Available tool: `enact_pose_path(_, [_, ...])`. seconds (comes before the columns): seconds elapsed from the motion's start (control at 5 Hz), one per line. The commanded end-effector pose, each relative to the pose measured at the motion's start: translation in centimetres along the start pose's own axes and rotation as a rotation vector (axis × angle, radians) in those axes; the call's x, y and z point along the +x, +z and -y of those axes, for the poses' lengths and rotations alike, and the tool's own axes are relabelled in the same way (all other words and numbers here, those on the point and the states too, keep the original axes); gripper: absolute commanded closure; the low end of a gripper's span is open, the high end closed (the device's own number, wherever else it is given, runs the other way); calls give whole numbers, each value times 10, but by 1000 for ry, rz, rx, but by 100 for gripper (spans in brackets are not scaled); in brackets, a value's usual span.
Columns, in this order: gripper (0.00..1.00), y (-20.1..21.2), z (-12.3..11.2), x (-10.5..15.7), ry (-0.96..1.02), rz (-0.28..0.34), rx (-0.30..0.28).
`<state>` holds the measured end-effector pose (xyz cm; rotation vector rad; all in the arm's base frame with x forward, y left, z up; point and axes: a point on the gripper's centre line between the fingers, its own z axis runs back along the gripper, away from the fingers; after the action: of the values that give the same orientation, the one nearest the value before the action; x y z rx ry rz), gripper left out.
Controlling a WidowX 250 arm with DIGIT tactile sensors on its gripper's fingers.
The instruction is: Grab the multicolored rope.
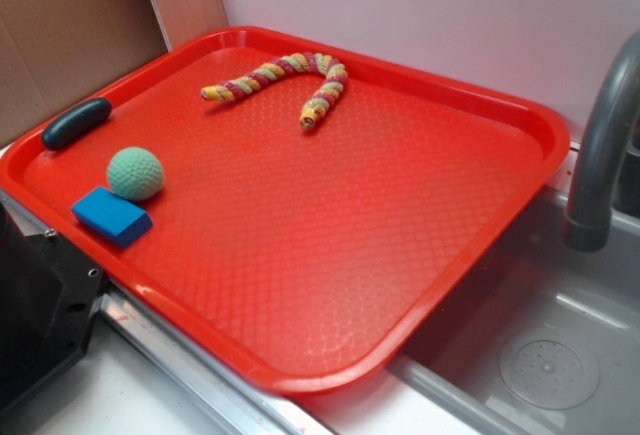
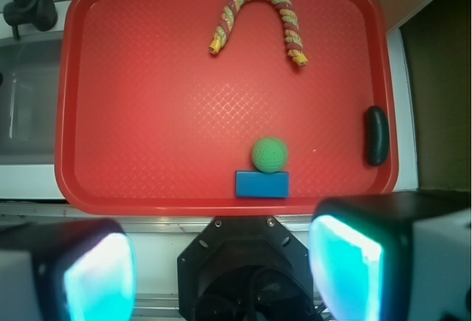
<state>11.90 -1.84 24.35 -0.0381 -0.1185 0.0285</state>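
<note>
While the pincer [image 2: 221, 277] hangs spread wide and empty over the near rim of the red tray [image 2: 147, 114], a blue block [image 2: 262, 184] sits just inside that rim with a green ball [image 2: 269, 154] touching it and a dark oblong piece [image 2: 377, 136] on the tray's side lip. Beyond them, well apart near the tray's far rim, lies the multicolored rope [image 2: 258, 17], bent into an arch.
</note>
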Motion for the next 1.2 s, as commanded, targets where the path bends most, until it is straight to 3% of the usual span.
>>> enact_pose_path(0.0, [0,0,0,0,0,0,0])
enact_pose_path(0.2, [0,-40,-7,40,204,65,-32])
enact_pose_path(0.4, [0,-58,-24,89,346,135,-15])
enact_pose_path(0.8, [0,-127,-45,145,413,227,-88])
enact_pose_path(1.0, [0,-169,-50,164,418,174,-70])
